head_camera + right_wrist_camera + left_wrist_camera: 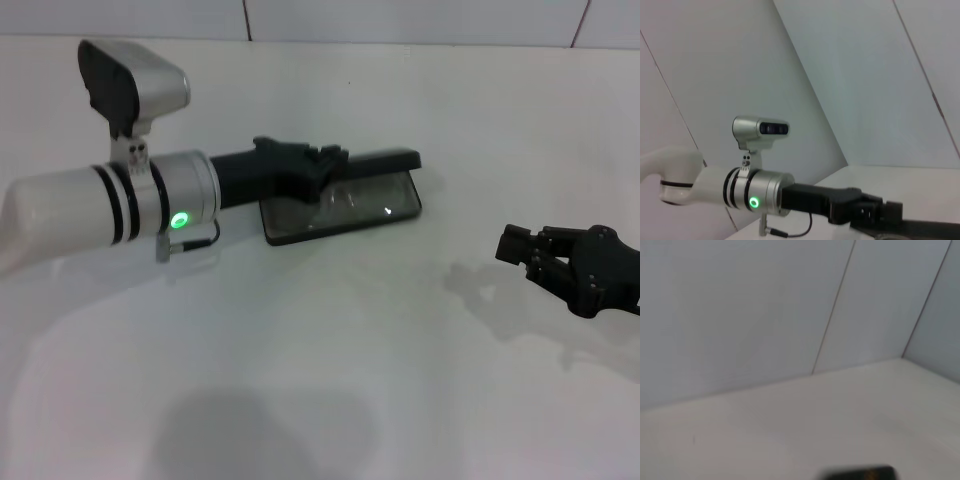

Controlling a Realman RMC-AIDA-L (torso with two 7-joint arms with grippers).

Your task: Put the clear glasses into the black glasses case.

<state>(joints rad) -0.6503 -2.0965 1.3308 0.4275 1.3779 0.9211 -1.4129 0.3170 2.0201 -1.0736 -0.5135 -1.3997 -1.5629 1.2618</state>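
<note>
The black glasses case (400, 205) lies open in the middle of the table, its lid (385, 160) standing up along the far side. The clear glasses (350, 205) show faintly inside the case, over the grey lining, with a bright glint on one lens. My left gripper (322, 165) reaches in from the left and grips the case's raised lid. A black strip with orange lettering, the lid (860, 473), shows in the left wrist view. My right gripper (515, 248) hovers at the right, well apart from the case.
The white table (330, 350) runs to a white tiled wall (400, 20) at the back. The left arm's silver wrist with its camera (135, 85) and green light stands above the table's left side, also seen as the left arm (755, 192).
</note>
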